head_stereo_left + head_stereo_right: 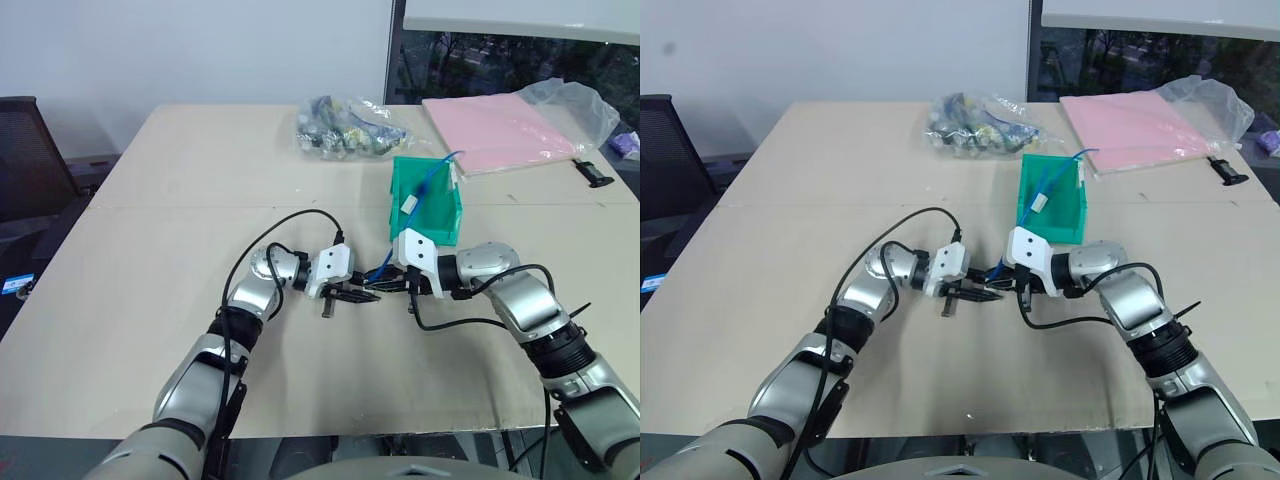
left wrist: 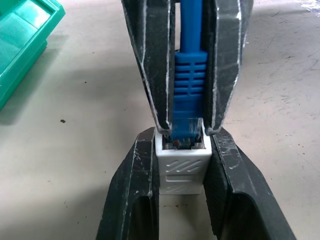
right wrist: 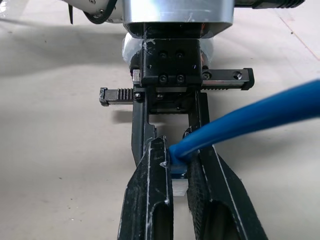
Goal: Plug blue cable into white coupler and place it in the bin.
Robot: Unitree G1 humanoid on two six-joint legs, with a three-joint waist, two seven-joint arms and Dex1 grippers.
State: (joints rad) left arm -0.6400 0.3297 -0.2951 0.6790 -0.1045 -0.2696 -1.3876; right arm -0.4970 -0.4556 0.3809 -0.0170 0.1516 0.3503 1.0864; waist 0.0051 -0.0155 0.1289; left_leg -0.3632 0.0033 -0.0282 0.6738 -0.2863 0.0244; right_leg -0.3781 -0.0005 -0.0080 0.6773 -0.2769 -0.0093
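The bench (image 1: 150, 300) carries one green bin (image 1: 430, 205), one blue cable (image 2: 189, 75) (image 1: 432, 180), two white couplers (image 2: 182, 167) (image 1: 411, 203), one clear bag of parts (image 1: 345, 127), one pink sheet (image 1: 500, 130), and two claws (image 1: 352, 293) (image 1: 392, 282).

Clear bag of cables (image 1: 348, 128), pink sheet in plastic (image 1: 500, 130), black chair (image 1: 30, 150), beige table (image 1: 150, 260)

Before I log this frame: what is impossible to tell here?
- Left wrist view: whether the blue cable plug is fully seated in the white coupler; the socket hides it.
- Eye views: contents of the clear bag, too small.
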